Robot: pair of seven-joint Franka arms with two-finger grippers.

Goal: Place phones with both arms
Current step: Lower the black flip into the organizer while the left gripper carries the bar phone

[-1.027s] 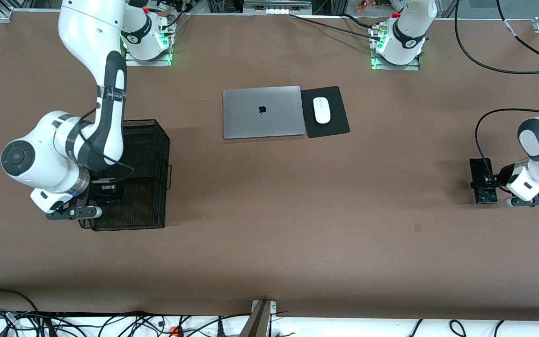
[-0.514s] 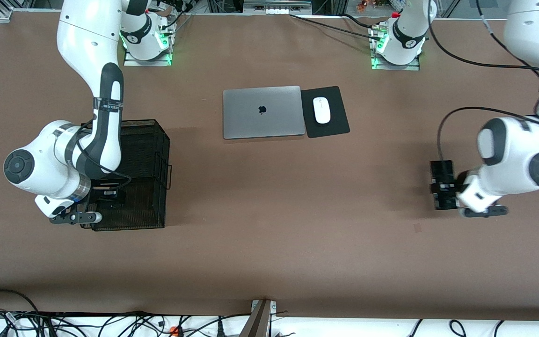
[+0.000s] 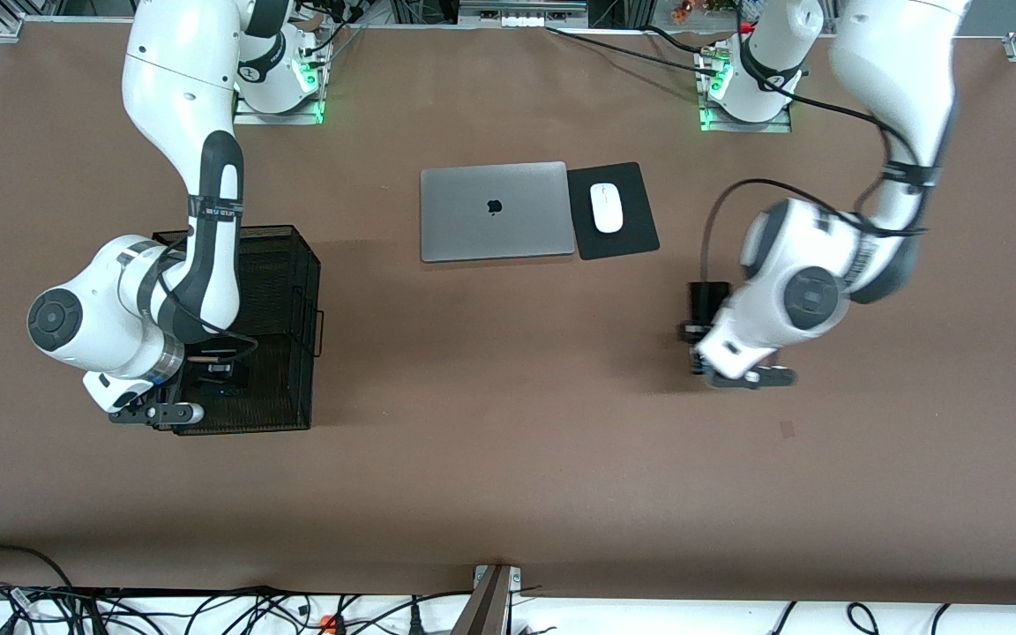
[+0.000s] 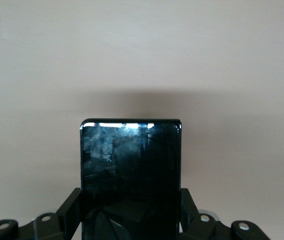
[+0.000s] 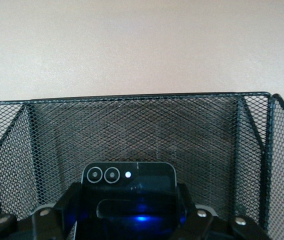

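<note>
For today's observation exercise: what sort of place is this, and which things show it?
Probably a robotics lab set up like a desk: two white arms bolted to a brown table, a closed silver laptop with a white mouse, and loose cables along the table's edge.

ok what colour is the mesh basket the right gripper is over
Black wire mesh basket, clearest in the right wrist view.

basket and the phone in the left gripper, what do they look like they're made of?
Basket: black wire mesh, likely coated metal; the right wrist view shows a see-through diamond weave with solid rim wires, matte.

Slim black phone, clamped in the left gripper: glossy face, probably glass; it mirrors bright highlights along its end edge and shows smudges. Body material cannot be told.
</note>
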